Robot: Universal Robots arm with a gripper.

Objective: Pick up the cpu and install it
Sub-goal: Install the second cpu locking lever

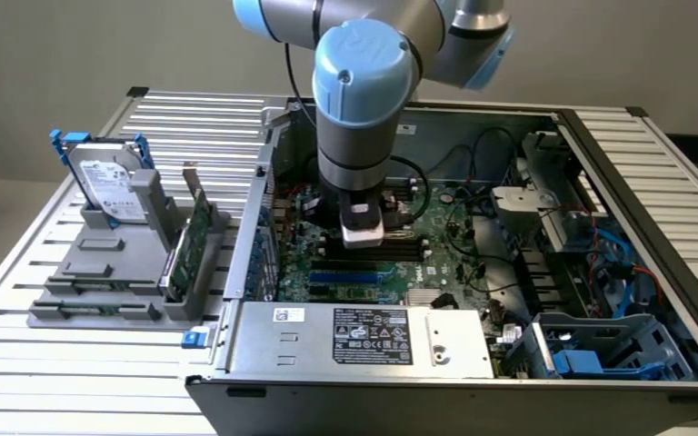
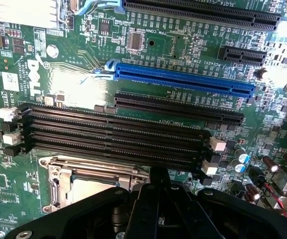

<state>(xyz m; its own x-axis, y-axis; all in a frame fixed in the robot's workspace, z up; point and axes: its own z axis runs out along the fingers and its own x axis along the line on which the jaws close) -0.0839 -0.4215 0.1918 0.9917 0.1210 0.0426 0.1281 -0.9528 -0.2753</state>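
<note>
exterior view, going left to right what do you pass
hard drive in the grey holder → green circuit card standing on edge → robot arm over the motherboard → blue plastic cage at the case's right end

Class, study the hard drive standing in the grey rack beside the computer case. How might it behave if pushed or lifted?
Probably stiff: the hard drive looks like a flat metal slab. Likely heavy for its size. Standing on edge in the grey rack, it might tip if pushed sideways.
</note>
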